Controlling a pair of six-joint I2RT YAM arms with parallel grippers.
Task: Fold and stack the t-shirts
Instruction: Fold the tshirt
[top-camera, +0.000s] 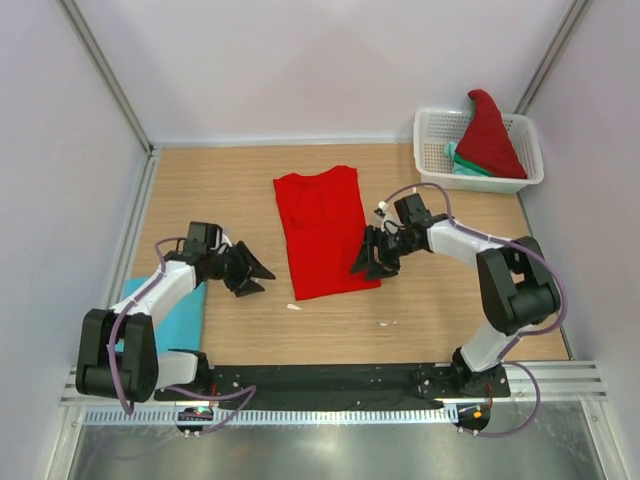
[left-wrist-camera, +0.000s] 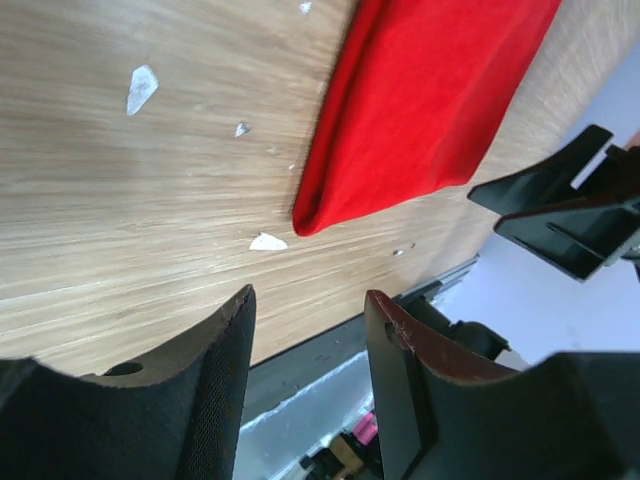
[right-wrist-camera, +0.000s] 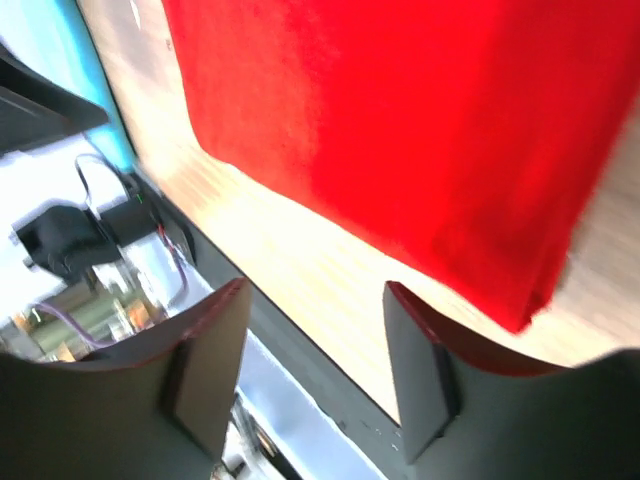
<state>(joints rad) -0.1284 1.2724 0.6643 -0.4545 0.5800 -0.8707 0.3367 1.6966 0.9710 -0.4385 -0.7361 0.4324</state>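
- One red t-shirt (top-camera: 322, 230) flat at the middle of the table (top-camera: 220, 190), folded into a long strip. Long axis from far edge toward near edge, near end slanted a little to the right.
- Near-left corner of the strip, from the left wrist view: a rolled fold on the wood, apart from the fingers.
- Just off that near end, on its left, the left gripper (top-camera: 250, 272): near, not touching, shirt to its right. Jaws apart, nothing between them, bare wood beneath.
- At the strip's near right edge, the right gripper (top-camera: 368, 260): over or just beside the cloth, contact not resolvable. Jaws apart, nothing clamped, red cloth ahead of the fingers.
- Nearer arm: right. Left arm a short reach away.
- Judged step: lengthwise fold complete, cross fold pending. Probable next move: pinch both near corners, carry them toward the far edge along the long axis.
- Along the near left edge, a light blue t-shirt (top-camera: 180, 315), flat, partly under the left arm. Probable stack site.
- In the far right corner, a white lattice basket (top-camera: 432, 150) holding a second red t-shirt (top-camera: 490, 135) and a teal-green t-shirt (top-camera: 462, 163).
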